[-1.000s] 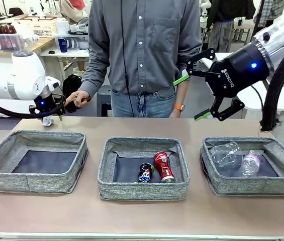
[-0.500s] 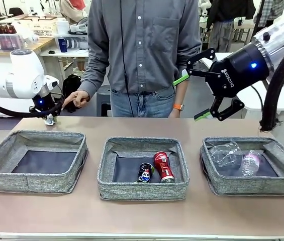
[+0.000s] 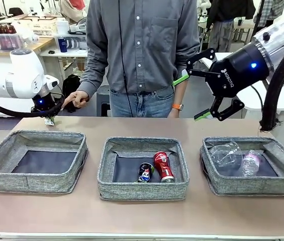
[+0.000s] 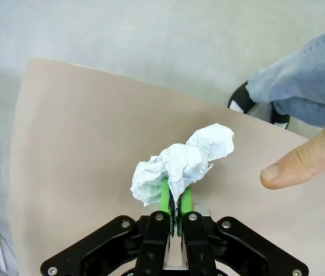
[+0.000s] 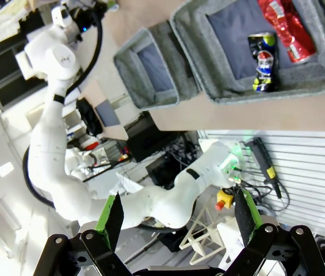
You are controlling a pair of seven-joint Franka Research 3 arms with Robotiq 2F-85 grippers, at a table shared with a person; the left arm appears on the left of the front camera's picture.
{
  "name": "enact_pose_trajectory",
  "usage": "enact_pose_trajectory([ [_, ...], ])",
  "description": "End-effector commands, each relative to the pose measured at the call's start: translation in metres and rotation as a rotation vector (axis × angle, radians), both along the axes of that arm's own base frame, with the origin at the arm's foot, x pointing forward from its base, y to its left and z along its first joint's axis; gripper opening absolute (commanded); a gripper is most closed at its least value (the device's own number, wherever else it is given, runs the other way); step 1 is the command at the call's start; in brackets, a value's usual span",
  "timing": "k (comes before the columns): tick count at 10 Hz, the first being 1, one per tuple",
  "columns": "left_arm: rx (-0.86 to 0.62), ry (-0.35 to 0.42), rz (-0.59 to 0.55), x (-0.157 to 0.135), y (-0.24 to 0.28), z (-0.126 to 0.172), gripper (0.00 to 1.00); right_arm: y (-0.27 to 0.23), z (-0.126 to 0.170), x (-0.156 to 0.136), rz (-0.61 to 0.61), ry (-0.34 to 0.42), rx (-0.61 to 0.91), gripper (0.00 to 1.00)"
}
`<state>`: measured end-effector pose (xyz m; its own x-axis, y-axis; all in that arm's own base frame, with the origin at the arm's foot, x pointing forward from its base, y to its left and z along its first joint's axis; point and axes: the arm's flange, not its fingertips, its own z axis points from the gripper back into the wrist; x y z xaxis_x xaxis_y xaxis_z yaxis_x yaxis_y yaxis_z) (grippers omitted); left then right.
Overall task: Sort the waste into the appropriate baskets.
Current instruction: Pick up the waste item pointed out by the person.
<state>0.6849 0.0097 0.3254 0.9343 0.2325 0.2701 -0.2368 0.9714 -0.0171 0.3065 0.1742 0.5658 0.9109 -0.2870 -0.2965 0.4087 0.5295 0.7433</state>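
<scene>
Left gripper point(image 4: 175, 198) pinches paper wad point(image 4: 180, 163) over table point(image 4: 81, 132) corner (fingertip point(image 4: 283, 169) near).

Person's hand point(image 4: 306, 158) crowds left pincer point(image 4: 176, 201); left basket point(image 3: 35, 160) empty.

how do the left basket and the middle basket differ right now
The left basket shows only its bare dark bottom; the middle basket holds a red can and a dark blue can. The left one sits near the table's left edge, the middle one centred before the person. Both are grey woven bins, alike in shape.
</scene>
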Motion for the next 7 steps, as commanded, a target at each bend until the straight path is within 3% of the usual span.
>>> enact_pose_trajectory([
  [1,-0.010,0.002,-0.007,-0.007,0.006,0.007,0.00,-0.001,0.000,0.002,0.019,-0.017,0.002,1.00],
  [3,-0.014,-0.011,0.025,-0.020,0.011,0.034,0.00,-0.001,0.000,0.002,0.019,-0.017,0.002,1.00],
  [4,0.009,-0.027,0.054,-0.036,0.018,0.063,0.00,-0.001,0.000,0.002,0.019,-0.017,0.002,1.00],
  [7,-0.093,-0.006,0.091,-0.113,0.032,0.149,0.00,-0.001,0.000,0.002,0.019,-0.017,0.002,1.00],
])
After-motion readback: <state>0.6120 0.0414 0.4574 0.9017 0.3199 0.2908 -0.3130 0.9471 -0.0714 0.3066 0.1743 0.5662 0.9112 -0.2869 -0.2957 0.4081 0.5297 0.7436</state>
